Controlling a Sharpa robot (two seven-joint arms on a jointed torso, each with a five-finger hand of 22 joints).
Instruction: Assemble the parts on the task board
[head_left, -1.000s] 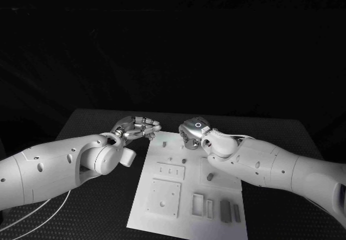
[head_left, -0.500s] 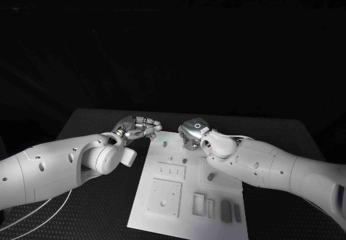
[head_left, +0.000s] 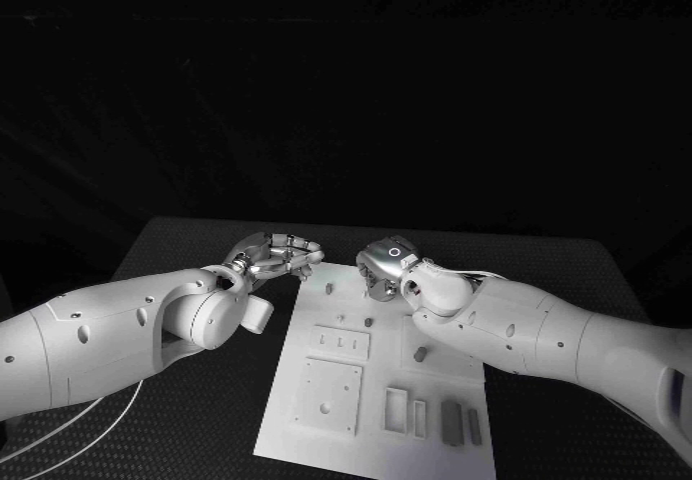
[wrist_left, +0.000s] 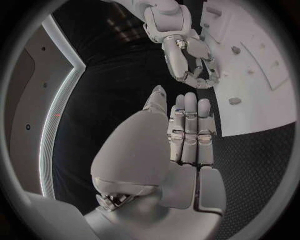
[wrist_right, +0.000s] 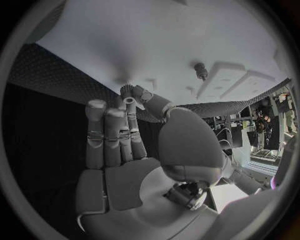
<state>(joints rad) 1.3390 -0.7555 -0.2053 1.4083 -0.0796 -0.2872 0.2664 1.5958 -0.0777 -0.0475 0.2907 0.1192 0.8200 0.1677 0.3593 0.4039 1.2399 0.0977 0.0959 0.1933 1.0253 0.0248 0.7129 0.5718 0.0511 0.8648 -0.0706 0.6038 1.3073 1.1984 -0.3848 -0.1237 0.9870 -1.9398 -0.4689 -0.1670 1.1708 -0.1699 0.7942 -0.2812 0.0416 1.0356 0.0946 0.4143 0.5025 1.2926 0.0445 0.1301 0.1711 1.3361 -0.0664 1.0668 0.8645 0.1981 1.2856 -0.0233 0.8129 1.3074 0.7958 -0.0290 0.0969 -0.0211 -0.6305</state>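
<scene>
The task board (head_left: 378, 385) lies flat on the black desk (head_left: 188, 420), running from near the middle of the desk toward its near edge. Small grey parts sit on it: a short peg (head_left: 420, 353) stands near the board's centre, and a pair of slim bars (head_left: 462, 422) lies by the board's near right corner, beside two narrow rectangular slots. A square plate with a hole in it occupies the board's near left area, and a smaller plate with a row of small holes sits just beyond that.

The left hand (head_left: 274, 256) hovers over the desk just beside the board's far left corner. In the left wrist view the left hand (wrist_left: 181, 145) has its fingers stretched out straight, side by side, with nothing in them. The right hand (head_left: 387, 266) hangs above the far end of the board, with its fingers curled downward as the left wrist view shows (wrist_left: 190, 62). In the right wrist view that same hand (wrist_right: 125, 150) has three fingers upright and the thumb bent across toward the board surface; a small ridged part is held between the thumb and fingertips. A small peg (wrist_right: 200, 71) stands on the board past those fingertips, apart from them. The two hands are near each other across the board's far left corner and do not touch.
</scene>
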